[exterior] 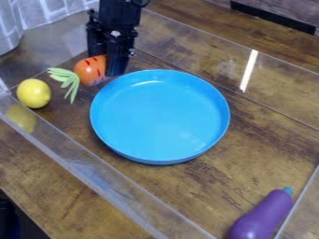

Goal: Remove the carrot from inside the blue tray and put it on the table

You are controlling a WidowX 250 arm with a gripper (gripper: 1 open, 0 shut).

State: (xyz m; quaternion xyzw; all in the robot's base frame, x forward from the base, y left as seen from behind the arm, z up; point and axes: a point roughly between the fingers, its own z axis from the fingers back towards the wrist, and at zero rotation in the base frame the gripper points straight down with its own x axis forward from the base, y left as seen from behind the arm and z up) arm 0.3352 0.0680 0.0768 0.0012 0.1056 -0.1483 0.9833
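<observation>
Dark brown wood-grain table (268,140), glossy finish, with clear plastic edging running along the near and left sides; it carries everything listed below.

Large round shallow bright blue plastic tray (162,117) with a raised rim, set near the middle of the table. Its inside is bare blue, nothing lying in it.

Black robot arm, entering from the top of the view and pointing steeply down, ending in a black gripper (104,65) just beyond the tray's upper left rim. Jaws partly apart and closed on the body of the carrot, one finger either side of it.

Purple plastic toy eggplant (262,218) with a teal stem end, lying at the lower right corner of the view, well apart from the tray.

Small stubby orange-red toy carrot (89,70) with a light green leafy top, held between the gripper's fingers. It sits outside the tray, just beside the upper left rim, between the tray and the lemon, leaves pointing left and toward the viewer. Whether its underside touches the table cannot be told from this angle.

Small yellow plastic toy lemon (34,92), resting on the table at the left, near the carrot's leaves but apart from them.
</observation>
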